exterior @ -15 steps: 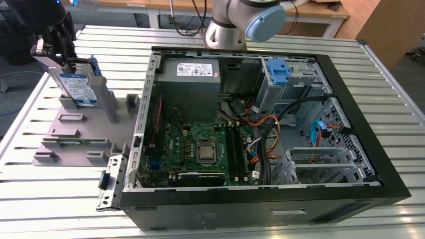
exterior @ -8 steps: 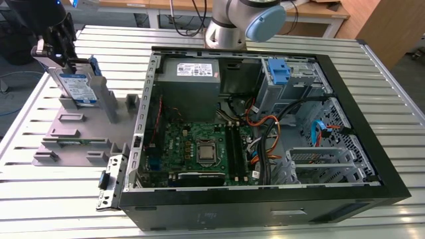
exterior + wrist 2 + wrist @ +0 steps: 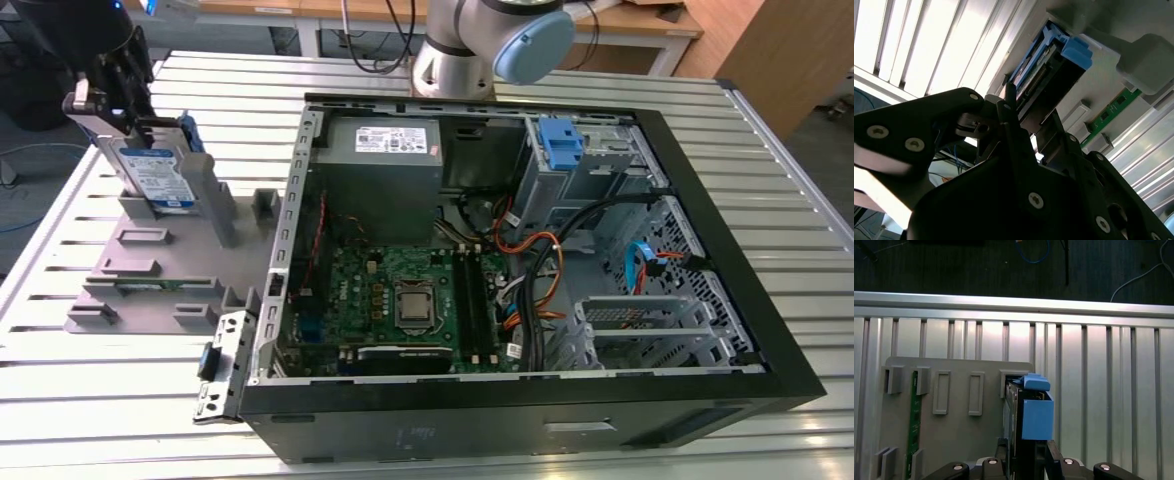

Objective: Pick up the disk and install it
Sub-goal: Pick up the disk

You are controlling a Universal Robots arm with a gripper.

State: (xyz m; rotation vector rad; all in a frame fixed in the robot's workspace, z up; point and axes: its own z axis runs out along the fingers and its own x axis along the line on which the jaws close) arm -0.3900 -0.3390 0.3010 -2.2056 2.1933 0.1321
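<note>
In the exterior view the disk stands upright in a grey rack, its white-and-blue label showing. The first wrist view shows its blue bracket edge-on, with the claw apparently clenched on it.

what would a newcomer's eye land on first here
First comes the big open computer case lying on the slatted metal table. Its green motherboard and tangle of cables are laid bare across the middle of the exterior view. Next, at that view's upper left, the disk in its blue carrier stands upright on a grey fixture, with the gripper right at its top.
</note>
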